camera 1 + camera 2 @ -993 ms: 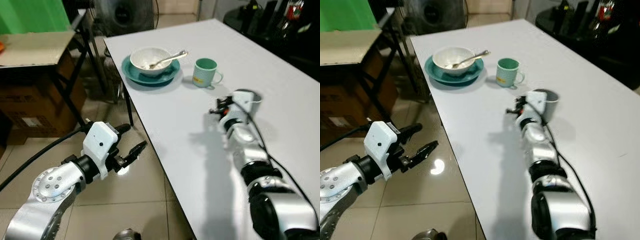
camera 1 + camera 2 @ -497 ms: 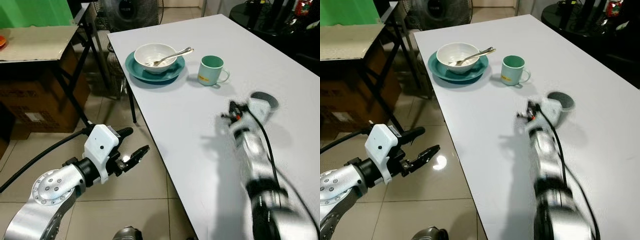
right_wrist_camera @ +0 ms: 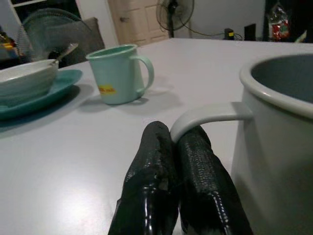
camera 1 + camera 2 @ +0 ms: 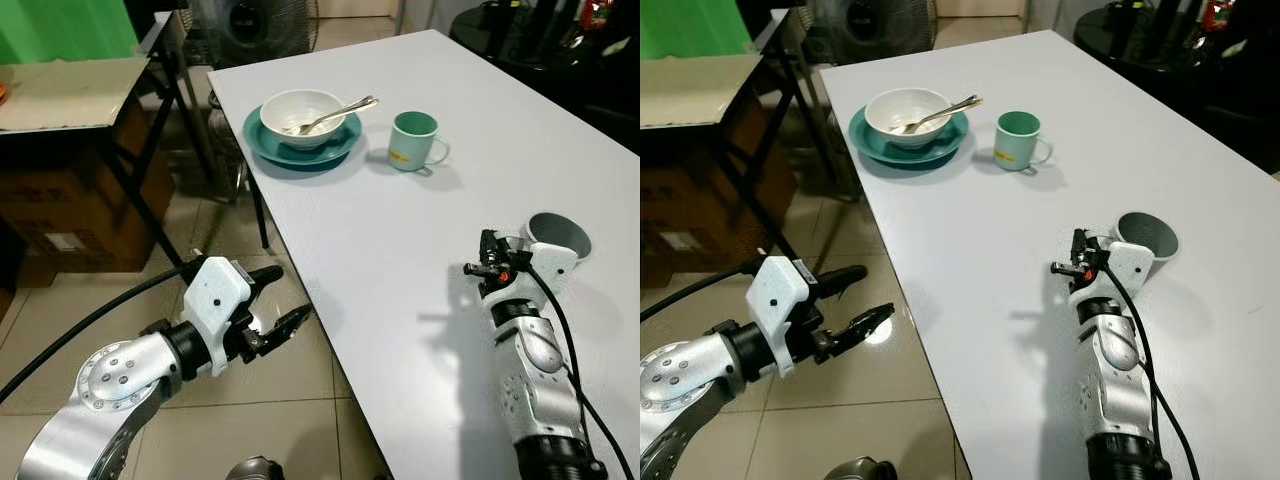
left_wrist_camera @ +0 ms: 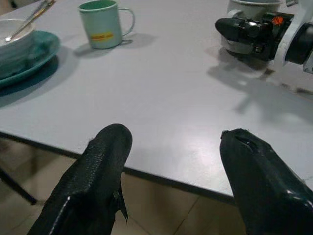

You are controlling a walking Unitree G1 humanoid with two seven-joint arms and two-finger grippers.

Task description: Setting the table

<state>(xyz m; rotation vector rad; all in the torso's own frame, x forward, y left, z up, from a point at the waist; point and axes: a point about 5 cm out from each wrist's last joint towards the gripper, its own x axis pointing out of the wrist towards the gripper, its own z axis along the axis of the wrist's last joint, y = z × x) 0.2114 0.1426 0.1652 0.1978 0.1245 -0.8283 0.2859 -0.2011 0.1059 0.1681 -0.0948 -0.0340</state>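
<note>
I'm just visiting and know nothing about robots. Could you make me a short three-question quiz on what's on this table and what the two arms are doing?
1. True or false: the right gripper is shut on the handle of the pale grey mug.
2. What rests inside the white ceramic bowl on the round teal plate?
A. a metal spoon
B. a fork
C. nothing
3. Fill in: the left gripper is open beside the white table, above the tiled ____.

Key
1. True; its fingers pinch the handle.
2. A
3. floor. The mint green mug with a yellow label stands apart, near the plate.
</note>
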